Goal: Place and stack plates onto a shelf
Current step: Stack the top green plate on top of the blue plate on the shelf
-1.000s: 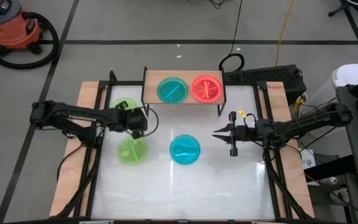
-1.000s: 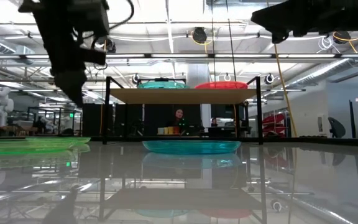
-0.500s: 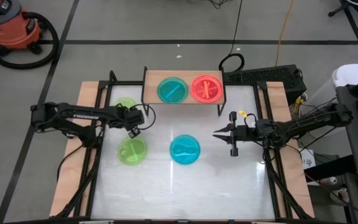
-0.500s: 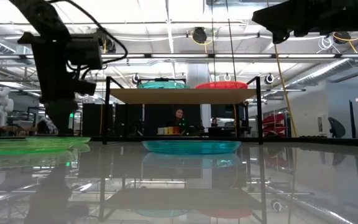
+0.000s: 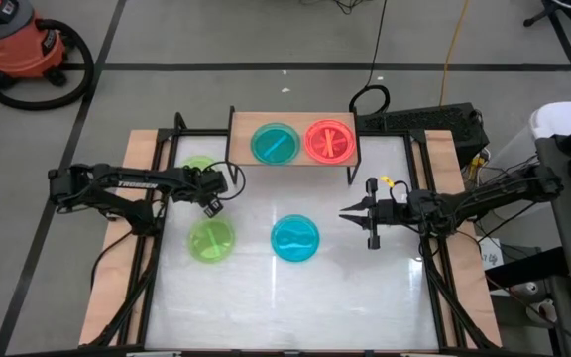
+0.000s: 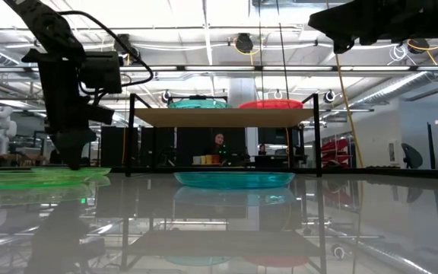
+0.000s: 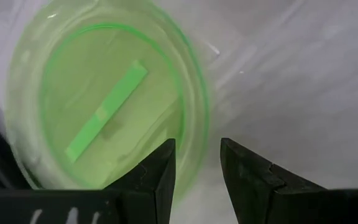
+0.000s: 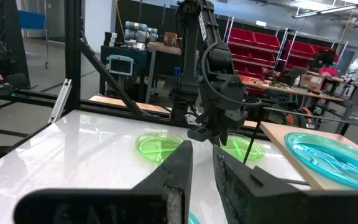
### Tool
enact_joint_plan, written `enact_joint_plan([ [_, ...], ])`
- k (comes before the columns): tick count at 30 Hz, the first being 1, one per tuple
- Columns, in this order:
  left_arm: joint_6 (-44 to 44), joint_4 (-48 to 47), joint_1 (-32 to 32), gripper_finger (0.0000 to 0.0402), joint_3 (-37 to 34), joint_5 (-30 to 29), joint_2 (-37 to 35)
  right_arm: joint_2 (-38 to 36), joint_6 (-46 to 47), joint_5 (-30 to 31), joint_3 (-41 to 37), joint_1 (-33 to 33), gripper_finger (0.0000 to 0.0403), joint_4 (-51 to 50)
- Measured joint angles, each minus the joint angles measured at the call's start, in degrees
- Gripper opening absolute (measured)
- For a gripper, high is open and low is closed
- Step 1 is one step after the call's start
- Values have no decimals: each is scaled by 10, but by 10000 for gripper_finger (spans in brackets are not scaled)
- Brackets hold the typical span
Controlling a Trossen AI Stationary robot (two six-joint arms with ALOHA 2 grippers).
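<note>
left end effector (image 5: 209, 206): slightly open, empty, just above far green plate (image 7: 104, 106), apparently at its rim | right end effector (image 5: 348, 213): narrow gap, empty, beside blue plate (image 5: 294, 239)

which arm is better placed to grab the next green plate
Left. The left gripper hangs with jaws open right at the rim of the far green plate; the right gripper waits beyond the blue plate.
</note>
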Motion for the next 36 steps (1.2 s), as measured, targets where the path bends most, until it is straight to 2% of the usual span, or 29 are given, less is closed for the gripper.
enact_joint_plan([
  [6,-26,15,0,134,0,-5,1,0,1,0,0,0,47,-1],
  [14,-35,32,-1,134,3,-14,64,0,2,0,0,0,47,-2],
  [18,-47,36,-2,129,3,-53,84,0,2,1,0,0,47,-3],
  [21,-41,39,-1,99,2,-58,85,0,2,1,0,0,47,-3],
  [26,-39,38,-1,15,2,-58,86,0,2,1,0,0,47,-3],
  [30,-42,8,-7,6,11,-56,79,0,1,1,0,0,47,-4],
  [36,-82,-117,-54,3,79,-24,33,0,1,1,1,0,47,-4],
])
